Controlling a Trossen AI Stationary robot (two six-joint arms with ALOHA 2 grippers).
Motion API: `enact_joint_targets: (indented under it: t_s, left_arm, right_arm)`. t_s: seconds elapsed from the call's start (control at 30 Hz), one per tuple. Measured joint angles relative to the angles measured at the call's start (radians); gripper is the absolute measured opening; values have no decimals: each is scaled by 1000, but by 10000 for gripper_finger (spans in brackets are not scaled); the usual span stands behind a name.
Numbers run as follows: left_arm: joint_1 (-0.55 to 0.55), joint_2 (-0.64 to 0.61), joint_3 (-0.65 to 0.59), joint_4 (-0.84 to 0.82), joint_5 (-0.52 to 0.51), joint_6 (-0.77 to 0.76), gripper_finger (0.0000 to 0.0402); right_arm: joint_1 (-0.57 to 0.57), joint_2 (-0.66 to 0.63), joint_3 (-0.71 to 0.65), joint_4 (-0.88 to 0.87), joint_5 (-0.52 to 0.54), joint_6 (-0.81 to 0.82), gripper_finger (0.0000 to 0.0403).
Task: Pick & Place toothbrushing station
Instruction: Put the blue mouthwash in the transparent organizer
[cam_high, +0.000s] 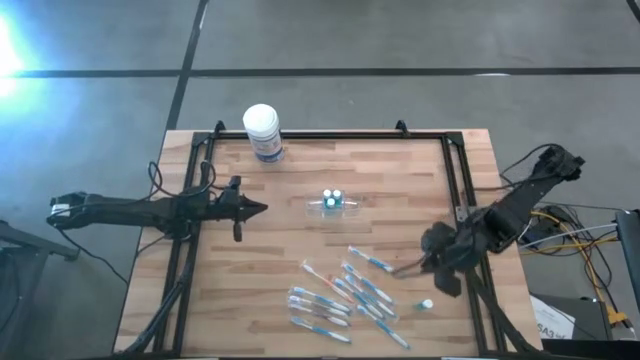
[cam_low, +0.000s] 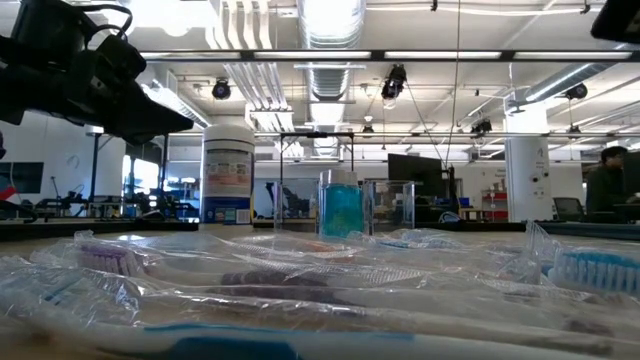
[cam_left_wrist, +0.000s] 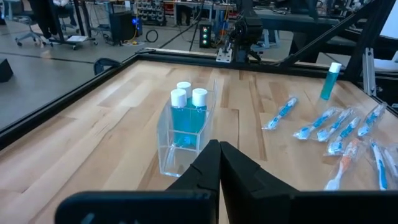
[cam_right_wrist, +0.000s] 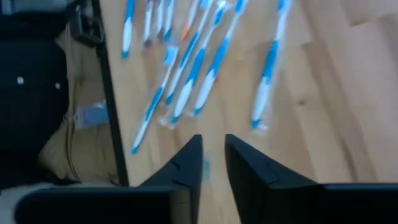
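Right gripper (cam_right_wrist: 213, 163): fingers slightly parted, nothing between them, over the table's (cam_high: 400, 200) right side beside the toothbrushes (cam_high: 345, 292). Left gripper (cam_left_wrist: 219, 163): clenched, empty, pointing at the clear cup (cam_high: 332, 204) at mid-table. Tub (cam_high: 262, 131) at far edge.

The scene is brightly lit from overhead ceiling lights (cam_low: 330, 20). Strong glare is seen on the floor (cam_high: 12, 50) at ten o'clock of the table (cam_high: 400, 200). The toothbrushes (cam_right_wrist: 186, 74) are blurred in the right wrist view; wrapped ones nearest the low camera are rendered soft.
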Motion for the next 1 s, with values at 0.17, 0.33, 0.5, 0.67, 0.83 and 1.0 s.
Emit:
enact_joint_targets:
  t_s: [0.17, 0.33, 0.5, 0.67, 0.83, 1.0]
  left_arm:
    - [0, 0, 0, 0, 1, -9, 10]
    - [0, 0, 0, 0, 56, -11, 16]
    - [0, -2, 0, 0, 57, -12, 10]
    - [0, -2, 5, 1, 81, -34, 11]
    - [0, -2, 5, 0, 90, -50, 13]
    - [0, -2, 4, 0, 93, -60, 10]
  right_arm:
    - [65, 140, 104, -32, -7, 48, 127]
    - [133, 310, 240, -82, -7, 87, 169]
    - [187, 478, 418, -204, -11, 152, 193]
    - [222, 624, 576, -370, -11, 219, 209]
    - [246, 711, 648, -525, -10, 292, 222]
    - [283, 722, 635, -513, 34, 248, 234]
